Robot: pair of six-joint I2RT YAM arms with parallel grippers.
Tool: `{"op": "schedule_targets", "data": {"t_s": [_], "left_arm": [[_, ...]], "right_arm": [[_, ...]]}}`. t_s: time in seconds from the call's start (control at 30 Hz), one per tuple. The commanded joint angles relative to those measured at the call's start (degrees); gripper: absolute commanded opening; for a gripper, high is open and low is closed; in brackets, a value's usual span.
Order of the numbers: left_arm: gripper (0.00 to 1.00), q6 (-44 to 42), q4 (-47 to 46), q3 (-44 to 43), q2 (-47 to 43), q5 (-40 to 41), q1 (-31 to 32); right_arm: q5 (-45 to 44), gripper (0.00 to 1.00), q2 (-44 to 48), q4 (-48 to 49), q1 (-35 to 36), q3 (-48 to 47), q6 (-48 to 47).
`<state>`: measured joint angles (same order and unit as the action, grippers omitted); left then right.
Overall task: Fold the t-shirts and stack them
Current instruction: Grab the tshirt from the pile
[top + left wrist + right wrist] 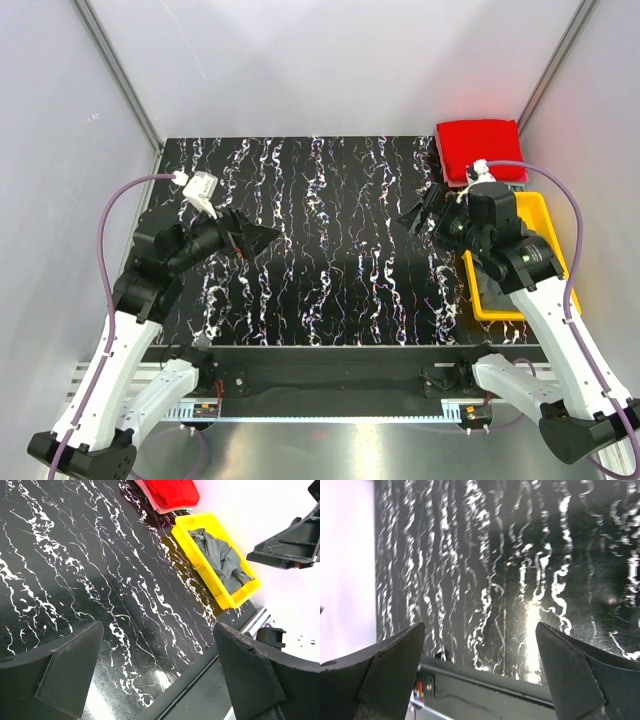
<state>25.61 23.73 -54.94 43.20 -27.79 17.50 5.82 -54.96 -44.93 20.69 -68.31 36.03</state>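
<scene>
A bright red t-shirt lies folded square at the table's far right corner. In the left wrist view the red t-shirt shows a pink edge beneath it. A dark grey t-shirt lies crumpled in the yellow tray; in the top view the right arm hides it. My left gripper hovers open and empty over the left of the table. My right gripper hangs open and empty over the right side, just left of the tray.
The yellow tray sits along the table's right edge, in front of the red stack. The black marbled tabletop ends in a dark rail at the near edge. White walls enclose the left, back and right sides.
</scene>
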Motion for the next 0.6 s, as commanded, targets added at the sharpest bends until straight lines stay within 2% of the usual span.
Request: {"op": "schedule_targets", "data": {"t_s": [0.0, 0.1, 0.17, 0.2, 0.3, 0.4, 0.47, 0.57], "left_arm": [[0.99, 0.2, -4.0, 0.8, -0.9, 0.5, 0.2], [0.99, 1.0, -6.8, 3.5, -0.8, 1.9, 0.2], [0.99, 1.2, -7.5, 4.5, -0.5, 1.6, 0.2], [0.99, 1.1, -7.5, 4.8, 0.0, 1.7, 0.2], [0.99, 1.1, -6.8, 6.0, 0.1, 1.4, 0.2], [0.99, 1.0, -6.4, 8.9, -0.6, 3.3, 0.2], [0.99, 1.4, -4.8, 9.3, -0.5, 6.2, 0.2], [0.99, 0.9, -3.4, 9.1, -0.1, 6.3, 0.2]], "right_arm": [[-11.2, 1.00, 0.3, -2.6, 0.2, 0.0, 3.9], [-26.1, 1.00, -1.2, -8.2, 0.1, -0.5, 10.0], [-31.5, 1.00, -3.6, -8.2, 0.1, -1.7, 8.8], [-37.6, 1.00, -4.9, -10.5, -0.1, -2.9, 9.5], [-42.5, 1.00, -12.7, -17.4, -4.9, -9.3, 11.0], [-39.0, 1.00, -18.1, -15.1, -14.9, -9.4, 9.2], [-35.5, 0.99, -19.3, -11.1, -24.2, -5.0, 8.6], [-32.5, 0.97, -21.8, -5.4, -32.4, -0.8, 10.4]]}}
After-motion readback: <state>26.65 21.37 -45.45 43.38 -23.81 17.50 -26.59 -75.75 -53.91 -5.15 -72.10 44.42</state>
